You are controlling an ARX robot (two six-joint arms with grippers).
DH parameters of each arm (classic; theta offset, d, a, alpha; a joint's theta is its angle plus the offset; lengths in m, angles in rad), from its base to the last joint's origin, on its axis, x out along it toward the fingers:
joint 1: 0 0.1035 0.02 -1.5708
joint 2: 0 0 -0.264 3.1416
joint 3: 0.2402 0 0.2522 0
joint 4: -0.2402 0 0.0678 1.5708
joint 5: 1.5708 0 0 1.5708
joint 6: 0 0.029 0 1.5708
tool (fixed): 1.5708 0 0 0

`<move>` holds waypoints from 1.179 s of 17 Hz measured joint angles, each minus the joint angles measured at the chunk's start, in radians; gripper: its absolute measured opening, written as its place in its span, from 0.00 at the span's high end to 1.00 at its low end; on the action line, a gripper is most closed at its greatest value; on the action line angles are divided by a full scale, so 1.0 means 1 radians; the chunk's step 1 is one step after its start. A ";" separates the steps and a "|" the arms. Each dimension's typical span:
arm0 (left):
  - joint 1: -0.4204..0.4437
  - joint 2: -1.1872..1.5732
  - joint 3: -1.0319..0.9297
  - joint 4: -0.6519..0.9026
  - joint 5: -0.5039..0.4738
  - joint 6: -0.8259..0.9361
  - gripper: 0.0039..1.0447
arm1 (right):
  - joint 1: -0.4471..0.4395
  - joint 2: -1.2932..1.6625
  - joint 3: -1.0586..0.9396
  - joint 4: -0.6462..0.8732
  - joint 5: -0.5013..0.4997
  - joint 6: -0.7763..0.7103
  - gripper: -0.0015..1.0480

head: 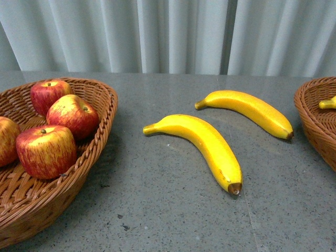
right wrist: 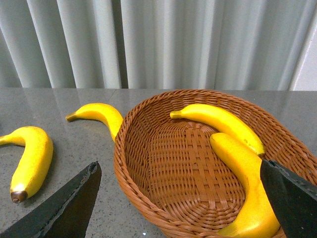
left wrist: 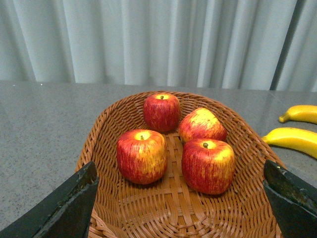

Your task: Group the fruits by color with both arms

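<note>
Several red apples streaked with yellow lie in the left wicker basket; they also show in the left wrist view. Two yellow bananas lie on the grey table: the nearer one and the farther one. Two more bananas lie in the right wicker basket, whose edge shows in the front view. My left gripper is open and empty above the apple basket. My right gripper is open and empty above the banana basket. Neither arm shows in the front view.
The table is grey stone. Pale curtains hang behind it. The two loose bananas also show in the right wrist view, beside the right basket.
</note>
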 joint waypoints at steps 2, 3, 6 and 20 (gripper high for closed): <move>0.000 0.000 0.000 0.000 0.000 0.000 0.06 | 0.000 0.000 0.000 0.000 0.000 0.000 0.06; 0.000 0.000 0.000 0.000 0.000 0.000 0.06 | 0.000 0.000 0.000 0.000 0.000 0.000 0.06; 0.000 0.000 0.000 0.000 0.000 0.000 0.06 | 0.000 0.000 0.000 0.002 -0.003 0.002 0.06; 0.000 0.000 0.000 0.001 0.000 0.001 0.06 | 0.506 1.489 0.865 0.565 0.001 0.068 0.06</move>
